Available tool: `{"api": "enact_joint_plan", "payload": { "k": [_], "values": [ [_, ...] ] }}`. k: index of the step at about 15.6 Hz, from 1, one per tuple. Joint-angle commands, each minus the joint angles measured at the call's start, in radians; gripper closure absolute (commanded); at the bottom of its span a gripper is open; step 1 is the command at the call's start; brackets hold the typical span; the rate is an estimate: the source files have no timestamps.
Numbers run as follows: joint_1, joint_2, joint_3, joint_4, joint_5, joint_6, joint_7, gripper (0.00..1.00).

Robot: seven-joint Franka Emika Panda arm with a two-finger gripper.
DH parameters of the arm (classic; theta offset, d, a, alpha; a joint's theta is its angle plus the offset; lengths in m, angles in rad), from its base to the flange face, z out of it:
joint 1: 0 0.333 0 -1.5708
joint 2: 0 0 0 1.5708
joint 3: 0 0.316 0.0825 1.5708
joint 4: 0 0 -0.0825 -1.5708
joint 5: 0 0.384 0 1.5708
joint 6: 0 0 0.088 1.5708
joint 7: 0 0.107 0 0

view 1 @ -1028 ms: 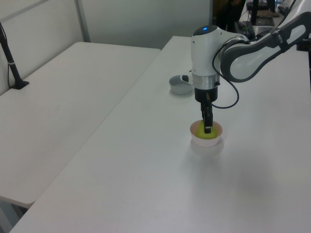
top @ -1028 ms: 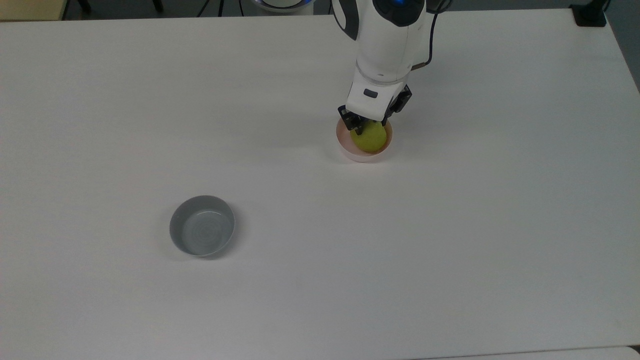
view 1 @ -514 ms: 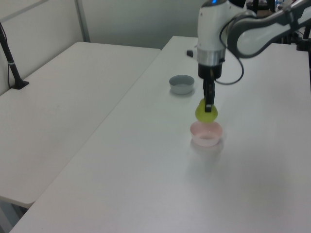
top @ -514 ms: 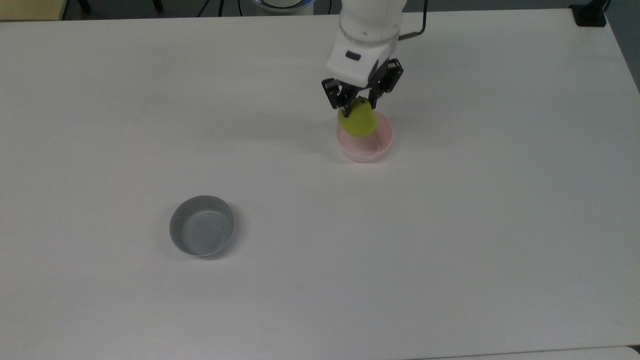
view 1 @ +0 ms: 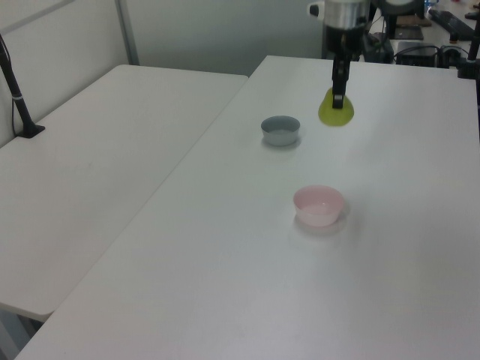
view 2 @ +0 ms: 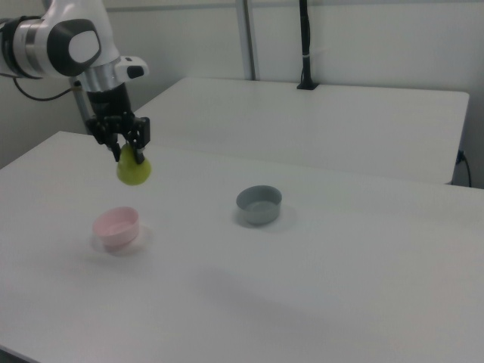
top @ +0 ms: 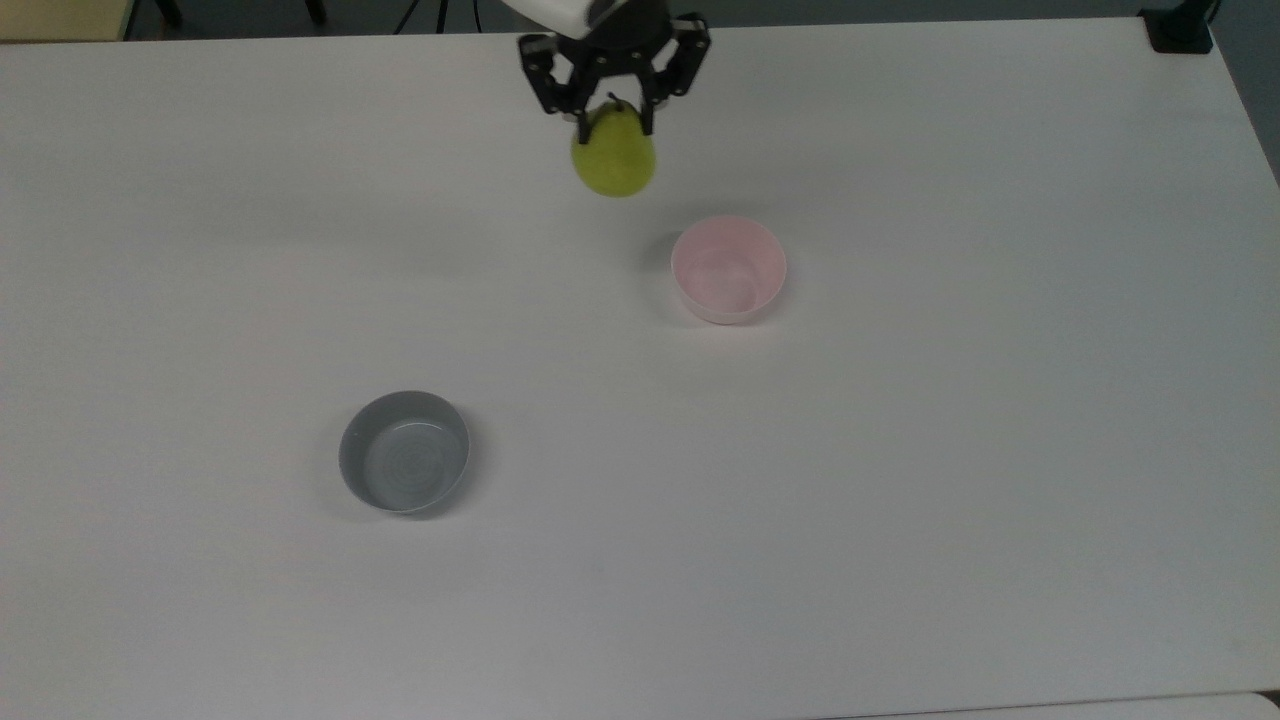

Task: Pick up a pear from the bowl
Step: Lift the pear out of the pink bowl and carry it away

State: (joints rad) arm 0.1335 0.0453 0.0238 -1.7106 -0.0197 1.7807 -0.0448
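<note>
Over the white table (top: 900, 500), the gripper (top: 612, 112) is pinching the pear (top: 613, 158) off to the side of the bowl (top: 728, 268), a grey bowl (top: 404, 452) sitting apart.

Pear (top: 613, 160): smooth, matt skin; pink bowl (top: 729, 268): smooth plastic look; grey bowl (top: 404, 451): faintly glossy; table (top: 900, 480): matt white.

Yellow-green pear (top: 614, 158) hangs off to the side of empty pink bowl (top: 729, 297).

Top view looks straight down on the table (top: 900, 500); left and right views face it obliquely from opposite ends
</note>
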Motion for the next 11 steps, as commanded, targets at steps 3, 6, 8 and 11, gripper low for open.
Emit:
{"api": "enact_joint_plan", "payload": {
  "k": [3,6,8,11],
  "values": [
    [-0.050,-0.001,-0.088,0.032,-0.013,-0.027,-0.185,1.00],
    [-0.112,0.019,-0.127,0.035,0.001,-0.020,-0.328,1.00],
    [-0.139,0.027,-0.149,0.029,0.007,0.006,-0.374,1.00],
    [-0.166,0.063,-0.195,0.006,0.105,0.081,-0.502,1.00]
  ]
}}
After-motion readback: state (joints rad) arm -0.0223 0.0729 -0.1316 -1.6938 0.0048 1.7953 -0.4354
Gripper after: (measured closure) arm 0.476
